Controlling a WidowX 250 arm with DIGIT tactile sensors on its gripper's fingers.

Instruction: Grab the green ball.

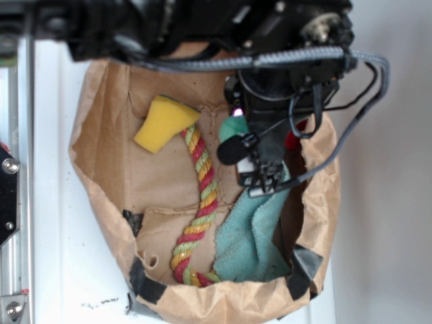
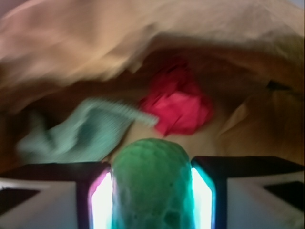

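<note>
A: Where is the green ball (image 2: 151,183)?

B: Between the 2 fingers (image 2: 101,200) of the claw (image 2: 151,200). The wrist view shows it squeezed on both sides, so the claw is clamped on the ball.

A: And from outside?

B: The exterior view shows the arm (image 1: 270,61) reaching down into a brown paper bag (image 1: 101,155) on the white counter (image 1: 61,202). A bit of the ball shows at the claw, near the bag's upper middle.

A: What else is in the bag?

B: A red paper wad (image 2: 178,107) just beyond the ball, a teal cloth (image 1: 253,236) lying crumpled, a striped rope (image 1: 199,202) running down the middle, and a yellow sponge (image 1: 162,123) touching the rope's upper end. The wrist view is blurred.
</note>
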